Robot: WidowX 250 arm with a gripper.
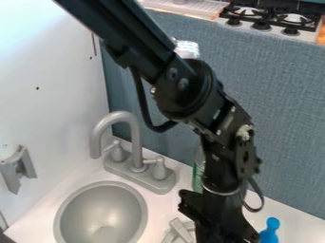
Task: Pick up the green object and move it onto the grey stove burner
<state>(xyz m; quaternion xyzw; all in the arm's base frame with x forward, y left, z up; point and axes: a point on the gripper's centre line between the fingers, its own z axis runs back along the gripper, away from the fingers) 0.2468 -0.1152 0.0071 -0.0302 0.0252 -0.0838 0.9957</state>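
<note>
A round grey sink basin (101, 211) is sitting near the tabletop's (44, 216) left edge. The gripper (220, 219) is hanging beside a blue object (270, 232); its opening and hold cannot be told.

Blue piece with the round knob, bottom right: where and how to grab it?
I'd pinch the blue piece at the neck, straight down from above. It looks upright, and the knob is wider than the neck, so it should resist slipping out. The black arm crowds its image-left side. Base is cut off; can't judge a lower grip.
</note>
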